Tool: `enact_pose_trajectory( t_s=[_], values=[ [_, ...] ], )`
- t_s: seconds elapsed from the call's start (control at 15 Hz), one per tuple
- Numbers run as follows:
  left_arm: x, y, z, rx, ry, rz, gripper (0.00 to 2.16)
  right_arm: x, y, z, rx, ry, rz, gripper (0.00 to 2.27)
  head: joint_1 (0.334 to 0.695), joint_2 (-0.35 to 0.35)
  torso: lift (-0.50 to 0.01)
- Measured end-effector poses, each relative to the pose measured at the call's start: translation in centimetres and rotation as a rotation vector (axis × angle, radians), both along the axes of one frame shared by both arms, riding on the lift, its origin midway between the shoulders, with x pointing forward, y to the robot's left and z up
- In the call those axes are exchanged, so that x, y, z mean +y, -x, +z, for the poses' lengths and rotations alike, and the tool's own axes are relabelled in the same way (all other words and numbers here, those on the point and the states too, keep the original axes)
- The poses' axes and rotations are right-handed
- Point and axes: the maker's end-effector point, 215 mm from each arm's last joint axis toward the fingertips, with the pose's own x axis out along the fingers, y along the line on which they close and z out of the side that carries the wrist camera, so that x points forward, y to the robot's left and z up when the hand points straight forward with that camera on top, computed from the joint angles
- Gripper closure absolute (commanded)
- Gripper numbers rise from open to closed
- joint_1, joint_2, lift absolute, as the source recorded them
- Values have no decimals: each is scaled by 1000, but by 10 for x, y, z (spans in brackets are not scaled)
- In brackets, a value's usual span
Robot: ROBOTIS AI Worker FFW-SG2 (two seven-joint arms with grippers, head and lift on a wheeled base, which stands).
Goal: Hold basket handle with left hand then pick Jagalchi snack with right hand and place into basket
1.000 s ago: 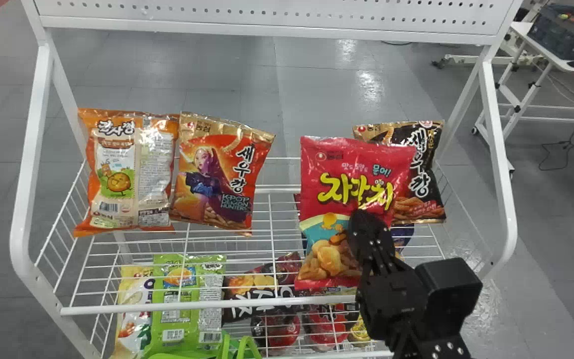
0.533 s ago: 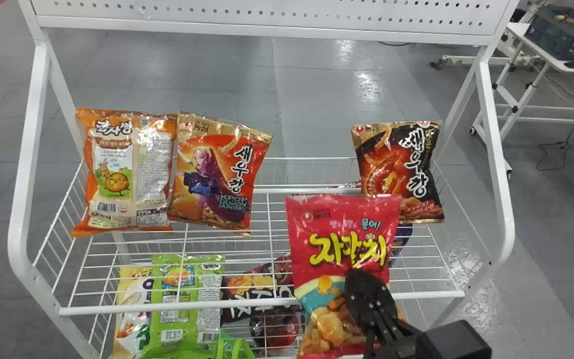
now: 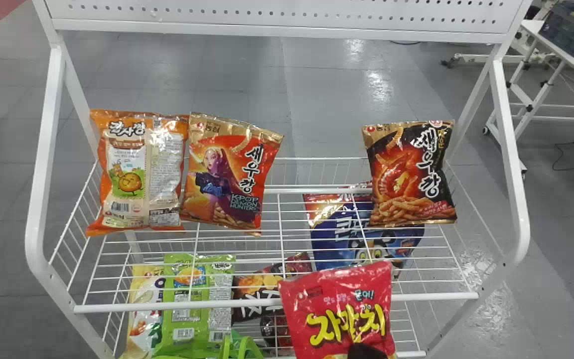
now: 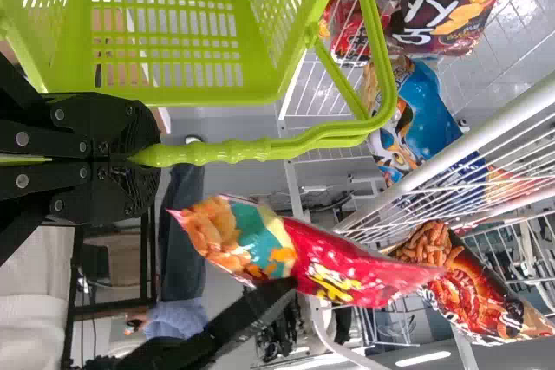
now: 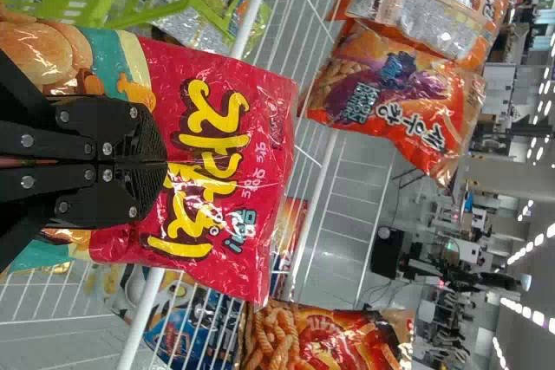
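Low in the head view, the tip of my right gripper (image 3: 365,351) lies against the pink-red Jagalchi bag (image 3: 349,309). The right wrist view has the right gripper (image 5: 160,162) shut on the front of the Jagalchi bag (image 5: 217,171). My left gripper (image 4: 143,158) is shut on the green basket handle (image 4: 260,149) in the left wrist view, with the green basket (image 4: 165,97) beside it. There the Jagalchi bag (image 4: 303,253) hangs apart from the basket. At the bottom edge of the head view shows a bit of the basket handle (image 3: 241,348).
A white wire rack (image 3: 277,303) stands ahead. Its upper shelf carries an orange bag (image 3: 137,174), a shrimp snack bag (image 3: 227,174) and a black-and-red bag (image 3: 411,174). Several more bags, among them a green one (image 3: 197,304) and a blue one (image 3: 361,234), lie lower.
The Jagalchi bag and my right gripper have come down and toward the robot, away from the upper shelf. The blue bag behind is uncovered. The head view has shifted slightly.
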Motion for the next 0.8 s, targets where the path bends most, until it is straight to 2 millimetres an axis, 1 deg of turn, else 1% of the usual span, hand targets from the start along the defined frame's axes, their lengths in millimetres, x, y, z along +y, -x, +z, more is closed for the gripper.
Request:
enact_pose_trajectory(
  t_s=[0.2, 0.4, 0.53, 0.73, 0.8],
  values=[
    [3, 1, 0, 2, 2, 6, 1713, -5, 17, -20, 56, 49, 18, 1889, 695, -98, -10],
    [3, 2, 1, 3, 2, 8, 1713, -2, 35, -39, 113, 81, 49, 1889, 695, -94, -10],
    [3, 2, 1, 2, 1, 8, 1713, 3, 48, -50, 146, 89, 70, 1889, 695, -82, -10],
    [3, 2, 2, 0, 2, 7, 1713, 19, 62, -66, 179, 86, 106, 1889, 695, -52, -10],
    [2, 2, 2, 0, 3, 6, 1713, 28, 64, -69, 180, 74, 117, 1889, 695, -16, -10]
  ],
)
